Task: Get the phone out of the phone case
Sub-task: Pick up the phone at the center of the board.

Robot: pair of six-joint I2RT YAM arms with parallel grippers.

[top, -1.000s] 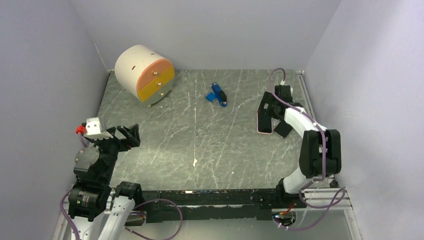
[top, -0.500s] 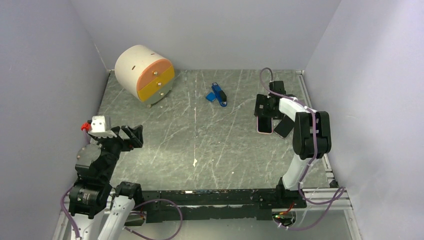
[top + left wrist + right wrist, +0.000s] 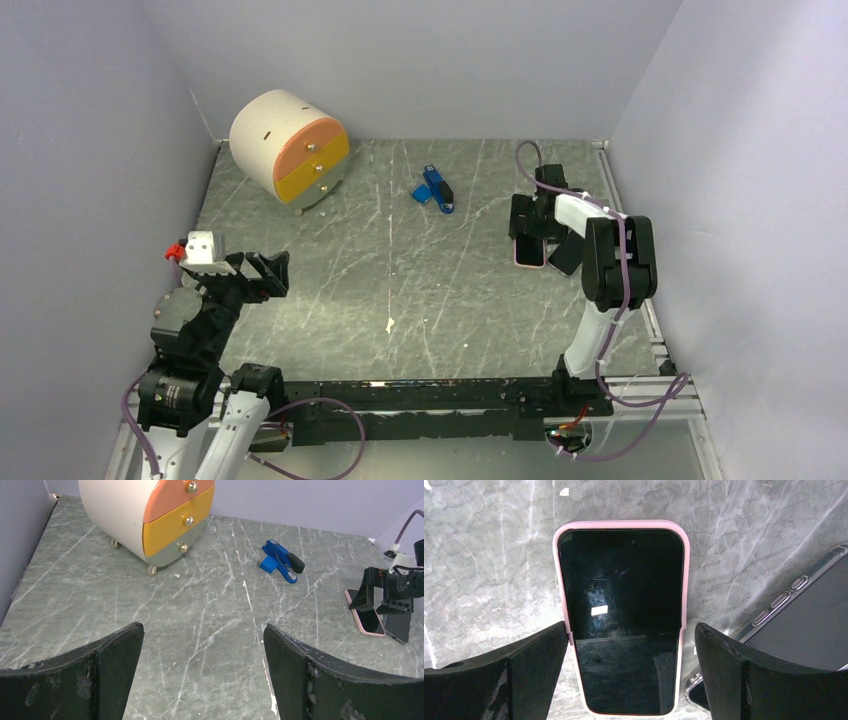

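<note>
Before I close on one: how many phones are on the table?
2. The phone in a pink case lies between the right gripper's open jaws. The dark phone with a clear edge lies just to its right. None seems hidden.

The phone case (image 3: 621, 524) between the black fingers (image 3: 524, 675) of the right gripper (image 3: 631, 630) is showing a pale pink rim around the glossy black phone (image 3: 621, 610). Just right of those fingers, a second phone (image 3: 809, 625) is showing dark glass in a clear case. The table (image 3: 489, 555) is showing grey-green marble with white veins. Ahead of the black left gripper (image 3: 202, 630), the cream drawer cabinet (image 3: 117, 510) is showing orange, yellow and grey-green fronts with brass knobs, and a stapler-like object (image 3: 277, 561) is showing blue with black
</note>
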